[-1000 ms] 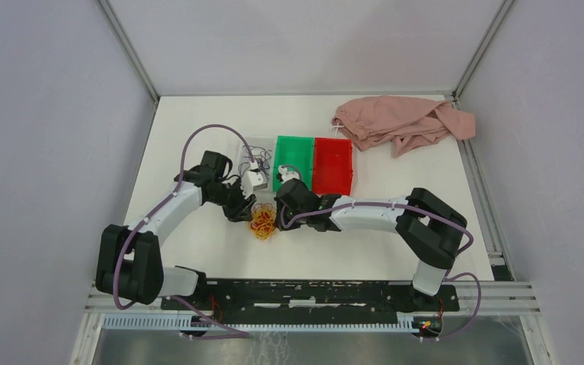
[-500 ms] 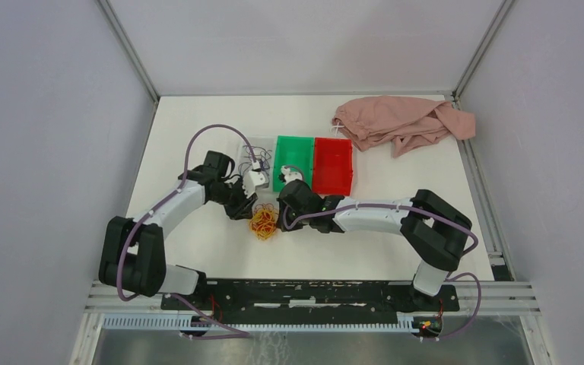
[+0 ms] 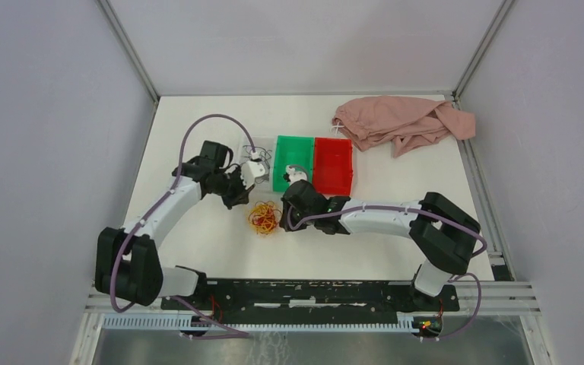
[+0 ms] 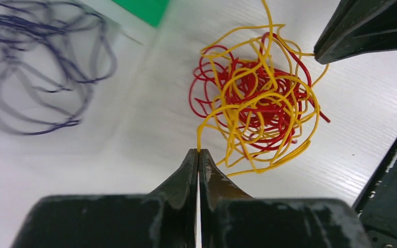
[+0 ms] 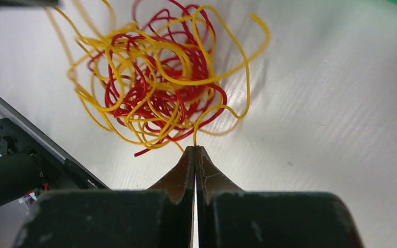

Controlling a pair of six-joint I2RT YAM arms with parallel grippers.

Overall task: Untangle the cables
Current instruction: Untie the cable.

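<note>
The cables are a fist-sized tangle (image 3: 263, 218) of red and yellow strands on the white table, also seen close in the left wrist view (image 4: 256, 106) and the right wrist view (image 5: 155, 82). My left gripper (image 4: 198, 151) is shut on a yellow strand at the tangle's edge; from above it sits at the tangle's upper left (image 3: 237, 199). My right gripper (image 5: 195, 148) is shut on another yellow strand on the opposite side (image 3: 284, 221). Loose dark purple cables (image 4: 41, 77) lie apart to the left.
A green bin (image 3: 293, 162) and a red bin (image 3: 332, 163) stand side by side behind the tangle, with a clear tray (image 3: 249, 144) to their left. A pink cloth (image 3: 399, 122) lies at the back right.
My left gripper closed on a yellow strand and drew up and slightly toward the back. The tangle loosened a little. The right gripper stayed shut and shifted slightly right.
</note>
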